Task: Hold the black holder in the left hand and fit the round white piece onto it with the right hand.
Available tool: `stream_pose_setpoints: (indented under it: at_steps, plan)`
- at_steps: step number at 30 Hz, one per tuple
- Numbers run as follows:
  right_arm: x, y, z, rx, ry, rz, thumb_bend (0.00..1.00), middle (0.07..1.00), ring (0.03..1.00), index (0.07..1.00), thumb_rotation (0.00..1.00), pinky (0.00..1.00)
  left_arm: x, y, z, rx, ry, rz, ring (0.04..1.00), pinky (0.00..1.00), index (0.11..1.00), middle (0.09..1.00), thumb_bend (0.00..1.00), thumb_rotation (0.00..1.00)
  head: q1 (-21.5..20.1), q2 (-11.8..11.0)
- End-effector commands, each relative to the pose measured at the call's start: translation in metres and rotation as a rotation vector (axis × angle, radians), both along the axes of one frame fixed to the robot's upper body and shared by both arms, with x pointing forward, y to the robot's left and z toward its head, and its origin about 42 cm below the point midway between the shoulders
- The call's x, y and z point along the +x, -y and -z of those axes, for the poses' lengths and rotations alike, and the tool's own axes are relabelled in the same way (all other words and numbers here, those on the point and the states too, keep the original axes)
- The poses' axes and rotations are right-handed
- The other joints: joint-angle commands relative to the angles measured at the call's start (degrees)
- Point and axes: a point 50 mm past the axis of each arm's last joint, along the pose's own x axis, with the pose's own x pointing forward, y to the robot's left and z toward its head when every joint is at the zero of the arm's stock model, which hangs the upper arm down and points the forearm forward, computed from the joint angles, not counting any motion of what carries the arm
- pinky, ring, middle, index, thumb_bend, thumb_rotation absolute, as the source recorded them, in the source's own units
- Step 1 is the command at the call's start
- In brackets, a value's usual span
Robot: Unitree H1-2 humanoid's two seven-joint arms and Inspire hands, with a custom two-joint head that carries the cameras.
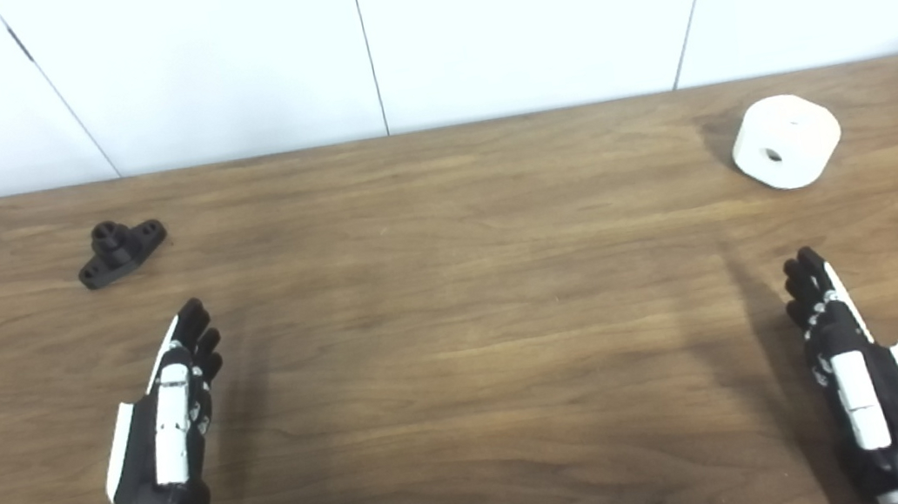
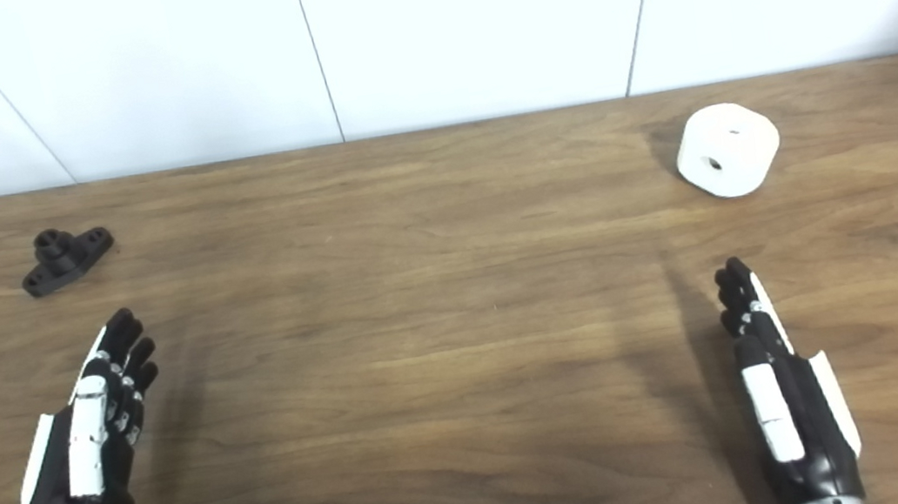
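Left eye view: the black holder (image 1: 120,251) lies on the wooden tabletop (image 1: 460,329) at far left, beyond the left hand (image 1: 169,419), apart from it. That hand is empty, fingers extended.

Right eye view: the round white piece (image 2: 728,149) sits at far right, well beyond the right hand (image 2: 780,390), which is likewise released, fingers straight, grasping nothing. Holder and piece lie well apart.

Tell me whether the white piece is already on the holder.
Not on. The round white piece lies alone at far right; the black holder sits apart at far left, neither held.
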Motion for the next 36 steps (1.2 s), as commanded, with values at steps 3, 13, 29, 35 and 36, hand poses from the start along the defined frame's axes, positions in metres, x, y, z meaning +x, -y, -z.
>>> stream_pose_setpoints:
  at_steps: [3,13,29,35,36]
  plan:
    - [0.002,-0.004,0.007,0.029,0.01,0.003,0.55,0.984,0.997,0.988,0.98,1.0,-0.03,0.002,0.016,0.005,-0.057,-0.014,0.966,0.96,0.964,0.977,0.24,1.0,2.11,-1.81]
    - [0.006,-0.001,0.015,0.057,-0.002,-0.004,0.56,0.994,1.0,1.0,1.0,1.0,-0.026,0.007,0.032,0.005,-0.056,0.001,0.966,0.97,0.968,0.984,0.27,0.91,5.74,-7.02]
    - [0.01,0.002,0.028,0.03,-0.004,0.026,0.54,0.952,0.985,0.955,1.0,1.0,-0.021,0.011,0.044,0.016,-0.049,0.0,0.934,0.9,0.935,0.953,0.25,0.8,7.93,-12.07]
    - [0.011,0.002,0.028,0.032,-0.003,0.025,0.54,0.962,0.992,0.967,1.0,1.0,-0.02,0.012,0.045,0.013,-0.05,-0.004,0.935,0.91,0.934,0.954,0.25,0.79,7.73,-12.11]
    - [0.011,0.001,0.028,0.031,-0.002,0.026,0.54,0.961,0.992,0.966,1.0,1.0,-0.019,0.012,0.045,0.013,-0.049,-0.004,0.932,0.91,0.931,0.951,0.25,0.78,7.73,-12.11]
